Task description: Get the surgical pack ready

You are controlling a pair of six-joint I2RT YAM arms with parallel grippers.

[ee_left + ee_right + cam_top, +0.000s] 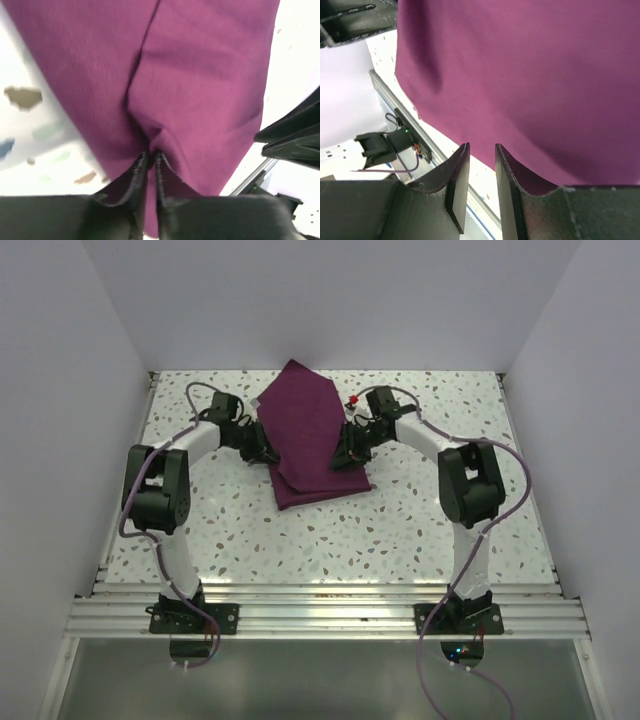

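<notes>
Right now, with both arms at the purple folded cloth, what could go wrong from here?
The left gripper is shut on only a small pucker of the plum-purple folded cloth, so it may slip out when pulled. The right gripper is open with no cloth between its fingers; if the left moves alone, the cloth could drag across the speckled table or unfold unevenly.
</notes>
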